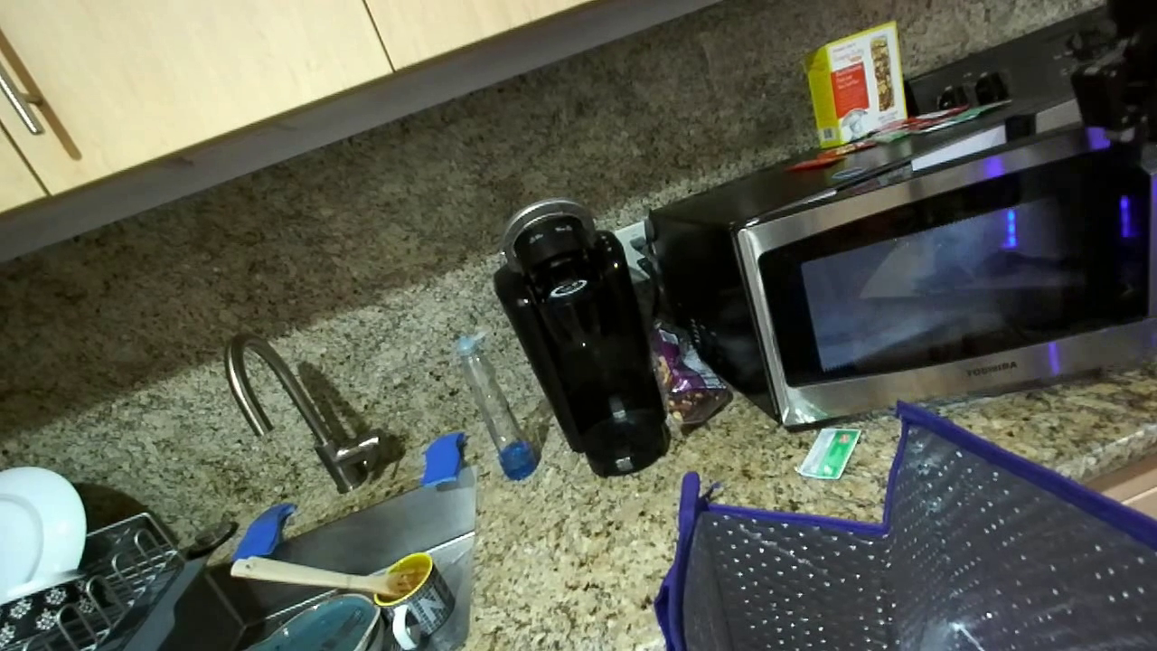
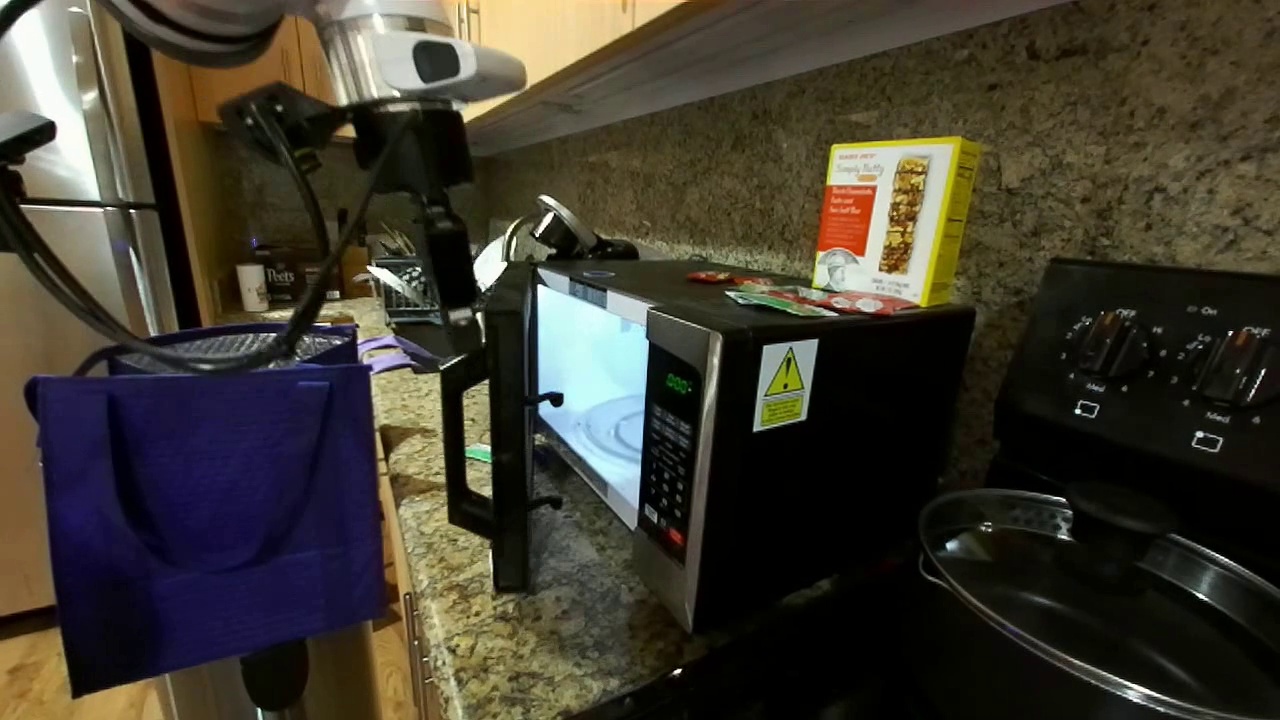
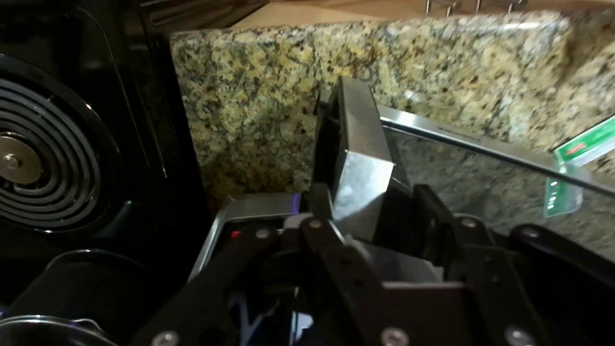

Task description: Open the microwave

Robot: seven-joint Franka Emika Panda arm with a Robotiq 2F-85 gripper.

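The steel-and-black microwave [image 2: 840, 400] stands on the counter. In an exterior view its door [image 2: 512, 440] is ajar, swung out from the body, and the lit interior [image 2: 590, 370] shows. The microwave also shows in an exterior view [image 1: 723, 298] from its hinge side. My gripper [image 2: 460, 325] points down at the top of the door handle [image 2: 455, 440]. In the wrist view the gripper [image 3: 372, 197] has its fingers apart with the handle [image 3: 367, 129] between them. One finger is close against it; a dark strip lies beside the other. Whether they squeeze the handle is unclear.
A yellow snack box [image 2: 890, 220] and flat packets [image 2: 780, 298] sit on the microwave. A purple bag [image 2: 210, 500] hangs in front of the counter. A black coffee maker [image 1: 583, 344] stands at the hinge side. A lidded pot [image 2: 1100, 600] is on the stove.
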